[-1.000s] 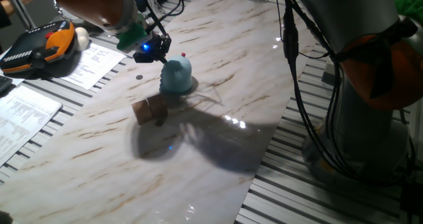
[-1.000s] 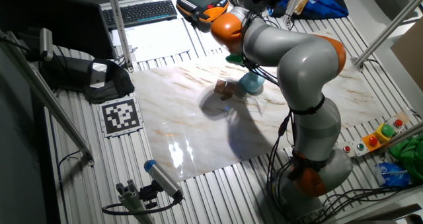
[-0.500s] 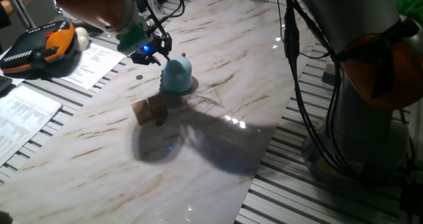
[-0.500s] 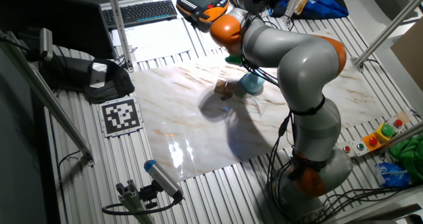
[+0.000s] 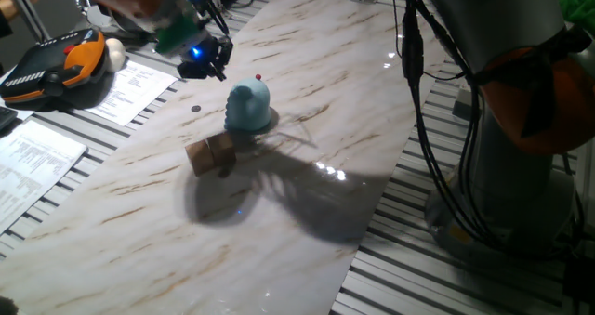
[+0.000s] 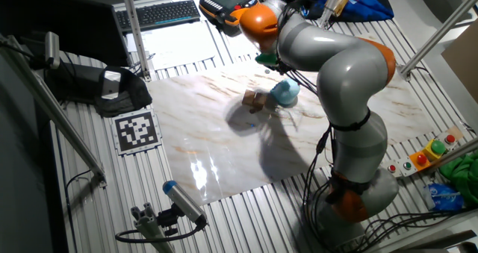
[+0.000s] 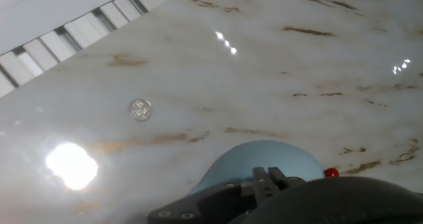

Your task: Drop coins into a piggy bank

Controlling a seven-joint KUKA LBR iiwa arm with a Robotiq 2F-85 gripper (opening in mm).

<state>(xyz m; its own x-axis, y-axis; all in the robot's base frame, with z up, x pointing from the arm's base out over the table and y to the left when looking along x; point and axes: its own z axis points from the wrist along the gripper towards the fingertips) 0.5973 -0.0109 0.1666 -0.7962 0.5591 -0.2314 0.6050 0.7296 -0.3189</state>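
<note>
The light blue piggy bank (image 5: 247, 107) with its red knob (image 5: 257, 76) stands mid-table, and also shows in the other fixed view (image 6: 284, 93). In the hand view its dome (image 7: 254, 159) lies just below my fingers. One small coin (image 5: 195, 110) lies flat on the marble to the bank's left, and shows silvery in the hand view (image 7: 139, 109). My gripper (image 5: 206, 66) hangs above and to the left of the bank, roughly over the coin's side. In the hand view the gripper (image 7: 269, 176) has its fingertips together with nothing visible between them.
Two tan wooden cubes (image 5: 210, 153) sit side by side just in front of the bank. An orange-and-black pendant (image 5: 56, 64) and paper sheets (image 5: 130, 87) lie at the table's left edge. The robot base (image 5: 521, 120) stands at the right.
My gripper has risen a little. The bank, cubes and coin on the table have not moved.
</note>
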